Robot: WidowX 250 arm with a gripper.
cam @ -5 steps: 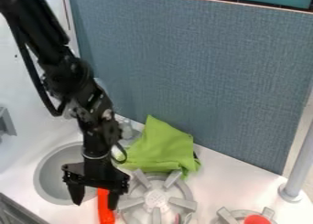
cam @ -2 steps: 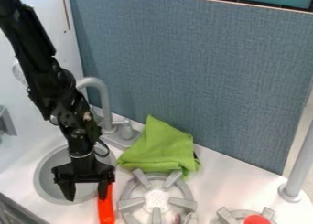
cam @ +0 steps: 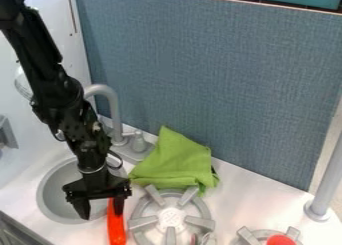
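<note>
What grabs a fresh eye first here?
The crumpled lime-green cloth behind the silver-grey stove burner. Next, the long, smooth orange-red object between that burner and the round grey sink, with the black two-finger gripper open above its far end and the sink's edge.

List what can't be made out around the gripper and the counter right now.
Camera view:
- Orange object: upper end behind a finger of the gripper, lower tip at the bottom edge; contact with that finger unclear.
- Sink: part of the basin behind the arm and gripper.
- Faucet: spout end behind the arm.
- Dark item beneath green cloth: mostly covered.
- Red object: cut off by the bottom edge.
</note>
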